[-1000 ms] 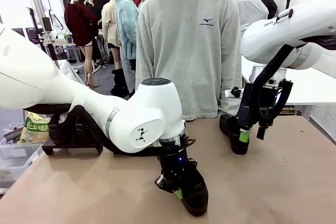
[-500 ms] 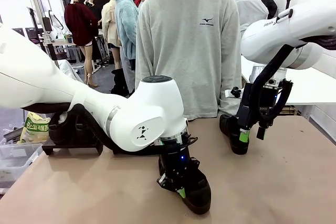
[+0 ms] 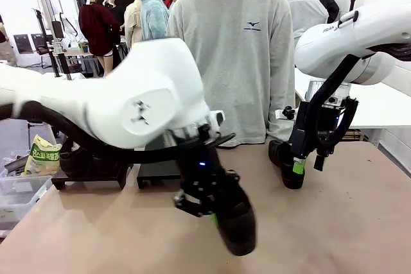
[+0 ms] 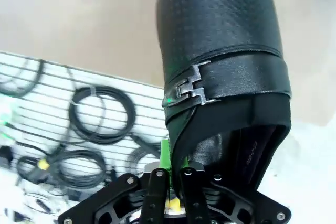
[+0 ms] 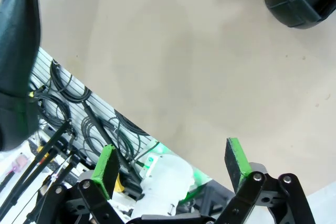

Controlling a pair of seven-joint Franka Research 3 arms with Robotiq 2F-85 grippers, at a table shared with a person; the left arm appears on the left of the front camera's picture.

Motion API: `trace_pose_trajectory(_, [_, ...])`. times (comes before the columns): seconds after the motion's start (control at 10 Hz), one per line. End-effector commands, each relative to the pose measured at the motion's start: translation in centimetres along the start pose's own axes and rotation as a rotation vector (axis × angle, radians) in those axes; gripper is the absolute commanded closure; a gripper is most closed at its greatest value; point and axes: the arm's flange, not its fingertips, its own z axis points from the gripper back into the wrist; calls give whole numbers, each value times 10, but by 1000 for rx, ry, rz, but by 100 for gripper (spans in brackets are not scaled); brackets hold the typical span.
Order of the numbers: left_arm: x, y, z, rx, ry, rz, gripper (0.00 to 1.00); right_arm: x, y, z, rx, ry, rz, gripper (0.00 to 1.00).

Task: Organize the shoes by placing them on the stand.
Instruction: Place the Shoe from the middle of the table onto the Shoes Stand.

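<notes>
Gripping a buckled black shoe [image 3: 236,226] by its collar, the left claw [image 4: 173,174] has just lifted it off the counter [image 3: 359,222] at 6 o'clock, likely bound for the stand [image 3: 90,170] at 9 o'clock; the right claw [image 5: 173,157] hangs released.

Left arm [image 3: 128,102] blurred, stand [image 3: 90,174] partly hidden behind it

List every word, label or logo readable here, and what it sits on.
Nothing reads clearly enough to quote.
On the grey sweatshirt: chest logo with lettering, too small to read.
On the right arm: dark lettering, too small to read.
On the green-yellow bag: print, blurred.
Inside the shoe: stamped mark on the lining, blurred.
</notes>
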Motion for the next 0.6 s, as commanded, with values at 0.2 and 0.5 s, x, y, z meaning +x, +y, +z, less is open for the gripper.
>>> trace_pose_trajectory(0.2, [72, 79, 32, 163, -139, -251, 100, -1, 1, 1, -6, 9, 0, 0])
trace_pose_trajectory(0.5, [105, 106, 63, 124, -214, -218, 100, -1, 1, 1, -6, 9, 0, 0])
